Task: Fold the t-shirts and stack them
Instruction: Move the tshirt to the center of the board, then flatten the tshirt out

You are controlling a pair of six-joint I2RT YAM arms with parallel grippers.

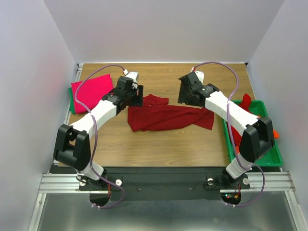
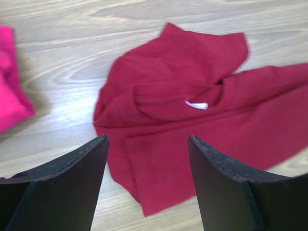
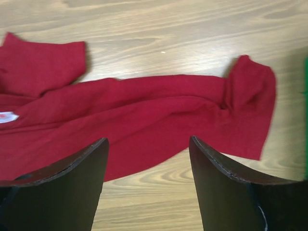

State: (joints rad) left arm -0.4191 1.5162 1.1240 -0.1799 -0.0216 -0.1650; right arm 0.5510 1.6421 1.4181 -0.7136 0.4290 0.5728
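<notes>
The left tool (image 2: 148, 142) and the right tool (image 3: 148, 143) both hang wide apart, gripping nothing, above the crumpled dark red t-shirt (image 1: 166, 117) on the table (image 1: 168, 144).

A: Can any writing, brand or number be read?

B: None can be read. A small white tag (image 2: 197, 105) is seen on the dark red t-shirt (image 2: 192, 144), but its print cannot be made out.

A: And from the right wrist?

B: The tag is cut by the left edge there; nothing legible is shown.
</notes>
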